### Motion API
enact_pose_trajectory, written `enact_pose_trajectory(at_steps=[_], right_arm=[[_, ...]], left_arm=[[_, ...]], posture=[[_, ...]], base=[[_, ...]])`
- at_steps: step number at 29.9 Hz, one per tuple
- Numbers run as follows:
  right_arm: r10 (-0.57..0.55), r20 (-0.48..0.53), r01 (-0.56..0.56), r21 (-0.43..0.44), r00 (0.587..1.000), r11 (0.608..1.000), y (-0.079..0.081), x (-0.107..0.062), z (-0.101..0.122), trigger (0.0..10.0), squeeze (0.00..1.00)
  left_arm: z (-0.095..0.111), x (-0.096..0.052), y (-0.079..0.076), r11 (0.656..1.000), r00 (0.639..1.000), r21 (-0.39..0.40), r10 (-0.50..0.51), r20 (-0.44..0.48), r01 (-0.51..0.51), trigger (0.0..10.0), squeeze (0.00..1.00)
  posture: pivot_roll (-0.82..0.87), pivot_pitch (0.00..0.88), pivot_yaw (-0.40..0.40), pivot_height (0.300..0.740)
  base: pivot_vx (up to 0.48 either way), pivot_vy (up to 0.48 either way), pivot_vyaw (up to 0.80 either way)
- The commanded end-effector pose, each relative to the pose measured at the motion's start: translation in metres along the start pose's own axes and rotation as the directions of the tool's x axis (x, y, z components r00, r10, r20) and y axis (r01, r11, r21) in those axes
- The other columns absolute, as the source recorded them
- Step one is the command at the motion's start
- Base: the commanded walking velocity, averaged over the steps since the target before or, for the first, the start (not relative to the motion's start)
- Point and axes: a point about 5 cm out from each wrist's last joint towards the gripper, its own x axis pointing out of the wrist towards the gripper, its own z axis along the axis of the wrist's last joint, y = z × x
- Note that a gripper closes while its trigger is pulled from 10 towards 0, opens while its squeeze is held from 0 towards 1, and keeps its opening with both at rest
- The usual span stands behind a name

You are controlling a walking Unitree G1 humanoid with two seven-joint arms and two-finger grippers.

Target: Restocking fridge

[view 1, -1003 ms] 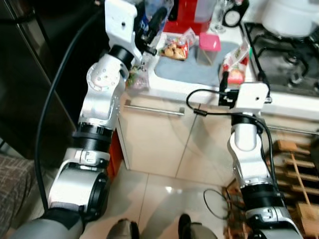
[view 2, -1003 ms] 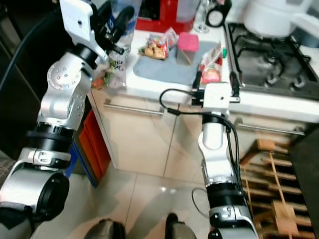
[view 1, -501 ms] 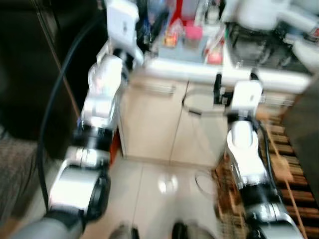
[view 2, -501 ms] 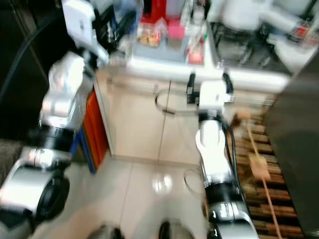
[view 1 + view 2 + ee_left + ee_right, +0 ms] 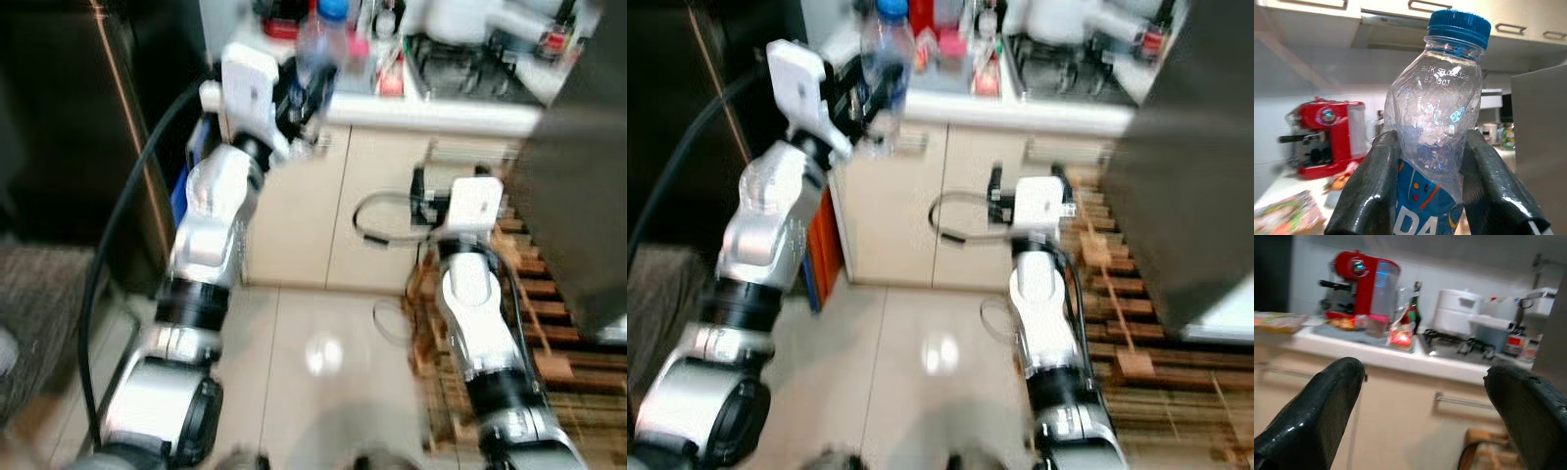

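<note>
Both arms are shiny silver with chunky rounded segments and black bands at the joints. Each wrist ends in a boxy white block, and the left gripper (image 5: 1430, 171) and right gripper (image 5: 1420, 406) have long glossy black fingers (image 5: 1369, 186) with a slightly wet-looking sheen. A thick black cable (image 5: 122, 245) loops along the left arm, and a thinner black one (image 5: 955, 211) curls off the right wrist. Dark feet show at the bottom, pretty blurry.
</note>
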Motion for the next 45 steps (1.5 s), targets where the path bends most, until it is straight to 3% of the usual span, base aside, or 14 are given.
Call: enact_pose_trajectory(at_steps=[1,7,10,13,14,16,20,21,23,26,28,35,40,45], right_arm=[[-0.003,-0.012,0.003,0.008,1.000,1.000,-0.002,0.000,-0.002,10.0,0.00],[0.034,-0.046,-0.033,0.017,0.998,0.999,0.000,-0.004,-0.009,10.0,0.00],[0.039,-0.083,-0.037,0.033,0.996,0.999,0.002,-0.007,-0.016,10.0,0.00],[0.052,-0.112,-0.047,0.042,0.992,0.998,0.005,-0.009,-0.022,10.0,0.00],[0.052,-0.112,-0.047,0.042,0.992,0.998,0.005,-0.009,-0.022,10.0,0.00],[0.063,-0.128,-0.058,0.043,0.990,0.997,0.005,-0.011,-0.026,10.0,0.00],[0.064,-0.142,-0.059,0.039,0.988,0.997,0.002,-0.012,-0.029,10.0,0.00],[0.048,-0.189,-0.039,0.048,0.981,0.998,-0.003,-0.017,-0.039,10.0,0.00],[0.014,-0.253,0.003,0.068,0.967,0.998,-0.011,-0.024,-0.050,10.0,0.00],[0.008,-0.262,0.011,0.070,0.965,0.997,-0.013,-0.026,-0.052,10.0,0.00],[-0.026,-0.329,0.047,0.058,0.944,0.997,-0.023,-0.039,-0.066,10.0,0.00],[-0.027,-0.355,0.041,0.034,0.935,0.999,-0.027,-0.047,-0.073,10.0,0.00],[-0.032,-0.367,0.050,0.040,0.930,0.998,-0.028,-0.048,-0.075,10.0,0.00],[0.033,-0.345,-0.025,0.027,0.938,0.999,-0.020,-0.054,-0.075,10.0,0.00]], left_arm=[[0.005,0.001,-0.003,1.000,1.000,-0.002,0.004,0.020,-0.004,10.0,0.00],[-0.022,-0.025,-0.002,0.997,0.994,-0.037,0.064,-0.091,-0.068,10.0,0.00],[-0.048,-0.053,0.002,0.989,0.970,-0.052,0.127,-0.208,-0.140,10.0,0.00],[-0.071,-0.072,0.005,0.970,0.928,-0.053,0.209,-0.309,-0.237,10.0,0.00],[-0.071,-0.072,0.005,0.970,0.928,-0.053,0.209,-0.309,-0.237,10.0,0.00],[-0.090,-0.089,0.011,0.946,0.878,-0.035,0.286,-0.385,-0.323,10.0,0.00],[-0.102,-0.100,0.015,0.922,0.840,-0.051,0.326,-0.433,-0.384,10.0,0.00],[-0.112,-0.111,0.018,0.902,0.804,-0.059,0.350,-0.481,-0.428,10.0,0.00],[-0.119,-0.119,0.017,0.896,0.782,-0.063,0.348,-0.518,-0.440,10.0,0.00],[-0.119,-0.119,0.016,0.896,0.781,-0.065,0.345,-0.521,-0.439,10.0,0.00],[-0.119,-0.115,0.007,0.924,0.811,-0.068,0.294,-0.505,-0.377,10.0,0.00],[-0.116,-0.101,-0.006,0.951,0.851,-0.090,0.220,-0.477,-0.296,10.0,0.00],[-0.118,-0.094,-0.006,0.952,0.852,-0.098,0.211,-0.479,-0.291,10.0,0.00],[-0.123,-0.087,-0.005,0.951,0.833,-0.073,0.226,-0.506,-0.302,10.0,0.00]], posture=[[-0.11,0.000,-0.008,0.740],[-0.08,0.000,-0.022,0.740],[-0.06,0.000,-0.027,0.740],[-0.05,0.000,-0.040,0.740],[-0.05,0.000,-0.040,0.740],[-0.05,0.000,-0.051,0.740],[-0.05,0.000,-0.059,0.740],[-0.06,0.000,-0.059,0.740],[-0.07,0.000,-0.051,0.740],[-0.07,0.000,-0.050,0.740],[-0.09,0.000,-0.039,0.740],[-0.12,0.000,-0.020,0.740],[-0.14,0.000,-0.002,0.740],[-0.15,0.000,0.005,0.740]], base=[[-0.304,0.000,0.00],[0.000,0.000,0.00],[0.000,-0.311,0.00],[0.000,-0.446,0.00],[0.000,-0.439,0.00],[0.000,-0.439,0.00],[0.000,-0.439,0.00],[0.000,-0.439,0.00],[0.000,-0.439,0.00],[0.000,-0.439,0.00],[0.000,-0.439,0.00],[0.000,-0.439,0.00],[0.000,-0.439,0.00],[0.000,-0.442,0.00]])
